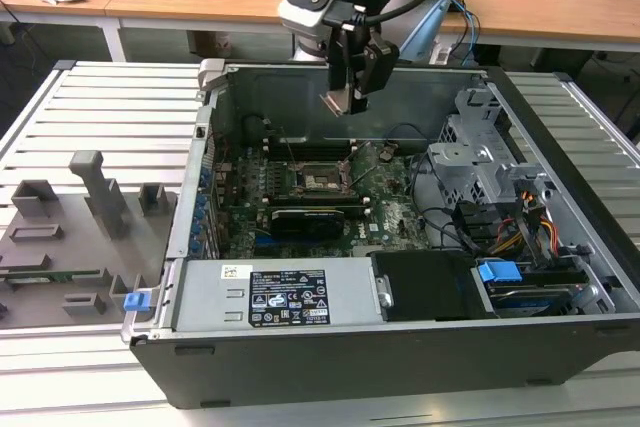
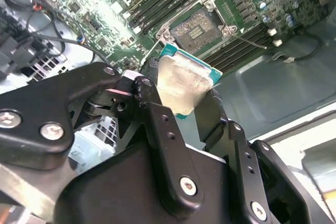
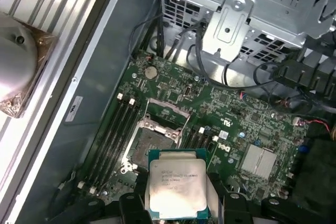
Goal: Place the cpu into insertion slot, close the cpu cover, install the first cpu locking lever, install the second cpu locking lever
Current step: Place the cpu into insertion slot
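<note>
One cpu (image 3: 177, 187), a flat square chip with a silver-grey metal face and a thin greenish rim, is clamped by two opposite edges between the black fingers (image 2: 157, 119) of the pincer (image 1: 350, 95). The chip hangs in the air, touching nothing else. Under it is the green motherboard (image 1: 395, 209), and the insertion slot (image 3: 153, 144) lies uncovered there, its dark centre showing inside the metal frame, clearly apart from the chip. In the exterior view the arm reaches in from the far side of the open computer case (image 1: 330, 362), the pincer pointing down over the far part of the board. The case rests on a grey ribbed bench (image 1: 110, 107).
</note>
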Tool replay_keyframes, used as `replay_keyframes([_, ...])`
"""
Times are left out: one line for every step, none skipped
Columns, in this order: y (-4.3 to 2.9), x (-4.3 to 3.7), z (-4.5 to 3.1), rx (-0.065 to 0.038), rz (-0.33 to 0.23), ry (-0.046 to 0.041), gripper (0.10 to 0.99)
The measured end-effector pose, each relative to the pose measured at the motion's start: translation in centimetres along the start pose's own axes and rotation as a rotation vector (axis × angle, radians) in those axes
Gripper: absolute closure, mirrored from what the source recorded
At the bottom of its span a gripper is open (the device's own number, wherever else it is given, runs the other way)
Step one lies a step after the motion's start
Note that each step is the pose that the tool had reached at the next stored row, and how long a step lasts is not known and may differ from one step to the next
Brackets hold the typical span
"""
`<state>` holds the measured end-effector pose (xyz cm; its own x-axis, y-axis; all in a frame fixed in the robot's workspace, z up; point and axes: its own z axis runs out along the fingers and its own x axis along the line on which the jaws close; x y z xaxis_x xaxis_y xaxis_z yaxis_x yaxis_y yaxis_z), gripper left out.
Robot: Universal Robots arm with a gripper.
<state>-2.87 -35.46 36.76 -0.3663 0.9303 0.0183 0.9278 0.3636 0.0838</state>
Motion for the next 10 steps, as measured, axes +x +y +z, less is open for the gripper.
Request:
replay_keyframes([0.0,0.0,0.02,0.0,0.016,-0.0013,0.565])
replay_keyframes([0.0,0.0,0.04,0.0,0.029,-0.0023,0.565])
replay_keyframes([-0.01,0.0,0.07,0.0,0.048,-0.0037,0.565])
replay_keyframes([-0.01,0.0,0.09,0.0,0.063,-0.0049,0.565])
replay_keyframes([-0.01,0.0,0.12,0.0,0.081,-0.0063,0.565])
replay_keyframes([-0.01,0.0,0.14,0.0,0.095,-0.0075,0.565])
replay_keyframes([-0.02,0.0,0.19,-0.001,0.113,-0.0089,0.565])
replay_keyframes([-0.02,0.0,0.23,-0.001,0.124,-0.0101,0.565])
replay_keyframes([-0.02,0.0,0.3,-0.001,0.133,-0.0113,0.565])
replay_keyframes([-0.05,0.0,0.51,-0.001,0.14,-0.0127,0.565])
